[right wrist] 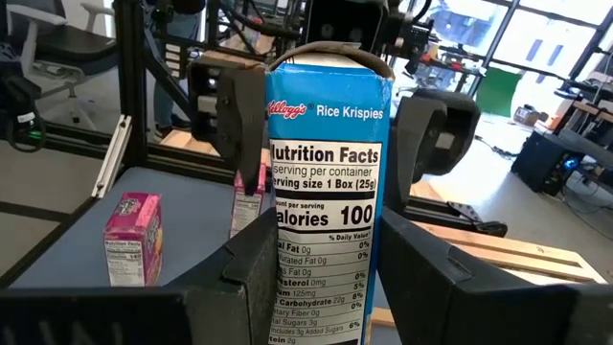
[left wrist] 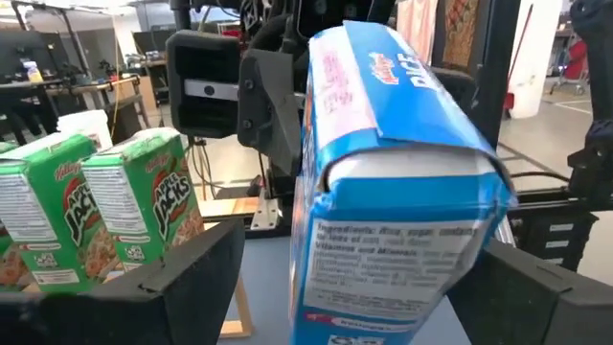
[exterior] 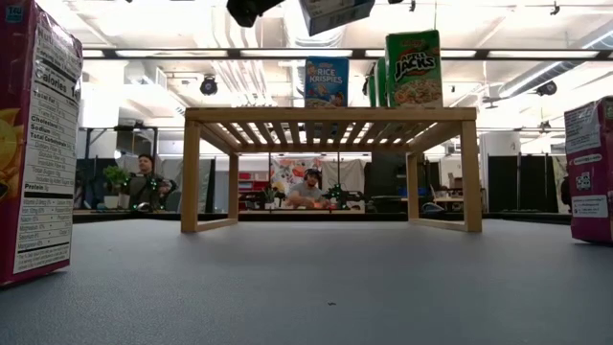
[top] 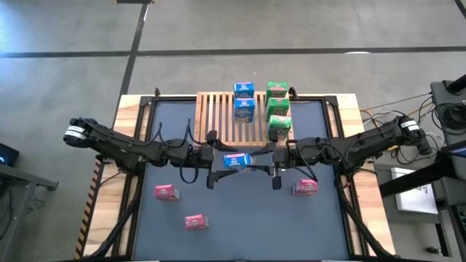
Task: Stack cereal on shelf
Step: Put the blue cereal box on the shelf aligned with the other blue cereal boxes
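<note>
While your right gripper point(right wrist: 321, 278) is clamping the blue printed cardboard cereal box point(top: 237, 161), the left gripper point(left wrist: 350, 287) is standing wide around it; keep it level toward the light wooden slatted rack point(top: 218, 116) just beyond.

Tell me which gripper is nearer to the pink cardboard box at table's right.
Right. The right gripper grips the blue cardboard box on the side toward the pink box; the left gripper is opposite.

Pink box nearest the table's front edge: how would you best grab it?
Grip its upper part from straight above, jaws across its two broad faces: the pink box stands upright on the table with room all around.
</note>
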